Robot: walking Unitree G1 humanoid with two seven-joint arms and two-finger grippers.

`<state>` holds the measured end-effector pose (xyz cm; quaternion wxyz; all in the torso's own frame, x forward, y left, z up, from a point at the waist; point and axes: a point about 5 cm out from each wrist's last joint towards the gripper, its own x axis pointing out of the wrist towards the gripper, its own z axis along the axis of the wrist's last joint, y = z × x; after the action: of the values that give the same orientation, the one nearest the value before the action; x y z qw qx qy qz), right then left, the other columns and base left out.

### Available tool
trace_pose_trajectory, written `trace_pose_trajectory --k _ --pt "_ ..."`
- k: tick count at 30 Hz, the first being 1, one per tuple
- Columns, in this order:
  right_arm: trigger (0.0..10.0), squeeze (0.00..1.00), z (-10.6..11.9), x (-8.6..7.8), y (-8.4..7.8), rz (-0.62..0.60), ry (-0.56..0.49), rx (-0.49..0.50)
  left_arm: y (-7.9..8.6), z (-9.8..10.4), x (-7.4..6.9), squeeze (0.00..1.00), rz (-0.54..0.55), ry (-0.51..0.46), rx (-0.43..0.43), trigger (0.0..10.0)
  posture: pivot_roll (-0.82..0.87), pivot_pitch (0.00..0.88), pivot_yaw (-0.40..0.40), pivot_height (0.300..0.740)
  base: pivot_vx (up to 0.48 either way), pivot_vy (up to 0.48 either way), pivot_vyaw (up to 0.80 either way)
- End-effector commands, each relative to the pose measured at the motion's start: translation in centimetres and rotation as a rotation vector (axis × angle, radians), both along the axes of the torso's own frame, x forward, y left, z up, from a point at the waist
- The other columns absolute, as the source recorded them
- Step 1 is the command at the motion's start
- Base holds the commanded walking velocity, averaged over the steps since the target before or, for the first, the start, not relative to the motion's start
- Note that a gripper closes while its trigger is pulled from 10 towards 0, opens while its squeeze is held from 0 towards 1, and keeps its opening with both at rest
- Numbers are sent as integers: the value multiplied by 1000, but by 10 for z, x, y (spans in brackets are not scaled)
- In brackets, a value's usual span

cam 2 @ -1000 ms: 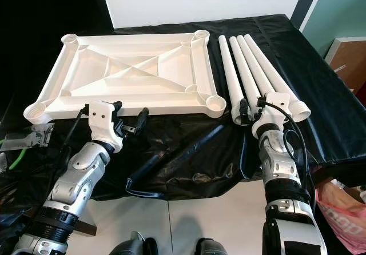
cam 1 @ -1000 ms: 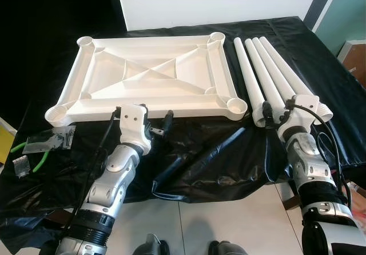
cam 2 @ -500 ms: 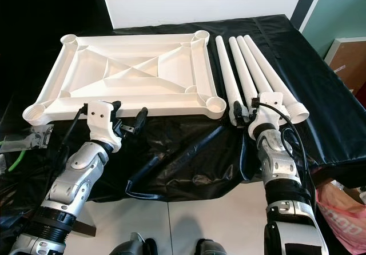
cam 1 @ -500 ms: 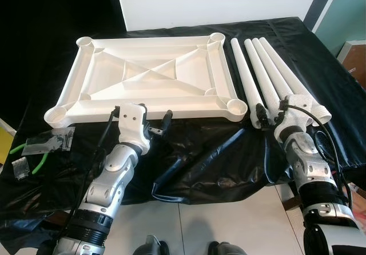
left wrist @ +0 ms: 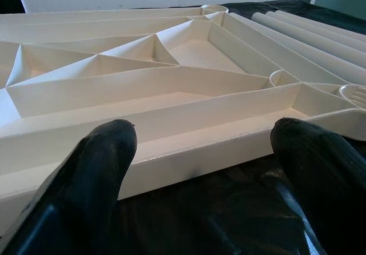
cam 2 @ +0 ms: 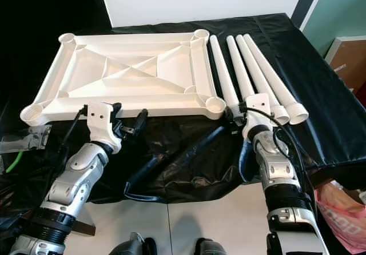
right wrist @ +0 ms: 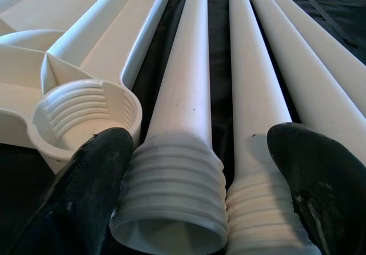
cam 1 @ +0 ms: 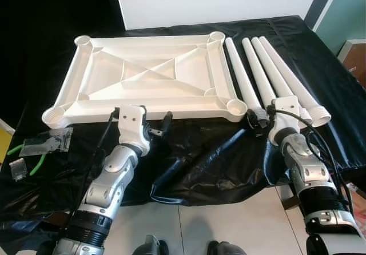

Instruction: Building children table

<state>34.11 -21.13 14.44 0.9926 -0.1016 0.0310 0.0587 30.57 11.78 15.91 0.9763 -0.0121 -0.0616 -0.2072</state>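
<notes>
- Nothing is assembled yet, as I judge it: the white tabletop (cam 1: 150, 78) lies upside down on the black cloth (cam 1: 200, 158), filling the upper middle of the head view, ribs up and all four corner sockets empty.
- The four legs (cam 1: 269, 78) lie loose side by side in the upper right, just beside the tabletop's right edge, threaded ends toward me.
- My right gripper (cam 1: 264, 118) sits at those threaded ends, right of centre. In its wrist view the fingers (right wrist: 86, 186) are spread wide, with the innermost leg (right wrist: 183, 169) and the threaded end of its neighbour between them, closed on nothing. The threaded corner socket (right wrist: 86, 115) is just beside that leg.
- My left gripper (cam 1: 155, 126) hovers at the tabletop's near long edge, lower left of centre, fingers (left wrist: 91, 163) spread wide and holding nothing.
- I can't tell whether either gripper touches the plastic; the fingertips are close, but contact is unclear.
- In the left of the frame, green-handled pliers (cam 1: 34, 164) and small clear bags (cam 1: 46, 143) lie on the cloth, untouched.
- Still to do, by my reckoning: grasp a leg, screw it into a socket, repeat for all four, then turn the table upright.
</notes>
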Motion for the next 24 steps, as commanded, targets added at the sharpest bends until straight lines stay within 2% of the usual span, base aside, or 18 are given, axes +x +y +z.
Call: trace_pose_trajectory --k 1,3,4,6,7,8,9,10,11,15,16,17,24 --pt "10000 0 -41 -13 -1 -8 197 49 -7 -2 -7 0 -155 3 27 10000 -23 152 53 740 0 0 0" --pt "10000 0 -39 -14 4 13 201 116 -7 -1 -7 0 -158 4 27 10000 -23 151 54 740 0 0 0" --pt "4784 0 -38 -14 5 15 203 138 -7 -1 -7 0 -159 5 27 10000 -23 151 54 740 0 0 0" --pt "4784 0 -39 -14 5 20 213 154 -7 -1 -7 0 -160 6 25 10000 -23 152 55 740 0 0 0" --pt "3451 0 -40 -15 4 26 233 117 -7 -1 -7 0 -161 7 23 10000 -24 153 56 740 0 0 0" --pt "3451 0 -40 -15 4 26 233 117 -7 -1 -7 0 -161 7 23 10000 -24 153 56 740 0 0 0" --pt "1765 0 -42 -17 1 33 251 17 -7 -1 -7 0 -161 8 20 10000 -25 154 57 740 0 0 0" --pt "1765 0 -42 -17 1 33 251 17 -7 -1 -7 0 -161 8 20 10000 -25 154 57 740 0 0 0" --pt "9294 0 -44 -18 -4 13 275 -24 -7 0 -7 0 -161 9 19 10000 -25 155 57 740 0 0 0" --pt "9294 0 -45 -19 -7 -3 290 -46 -7 0 -7 0 -161 10 18 10000 -26 155 58 740 0 0 0" --pt "10000 0 -45 -19 -11 -31 293 -51 -7 0 -7 0 -160 9 18 10000 -25 156 57 740 0 0 0" --pt "10000 0 -45 -19 -17 -69 286 -19 -7 0 -7 0 -161 9 15 10000 -26 156 58 740 0 0 0" --pt "10000 0 -46 -20 -17 -87 309 49 -7 0 -7 0 -161 11 13 10000 -24 159 54 740 0 0 0"
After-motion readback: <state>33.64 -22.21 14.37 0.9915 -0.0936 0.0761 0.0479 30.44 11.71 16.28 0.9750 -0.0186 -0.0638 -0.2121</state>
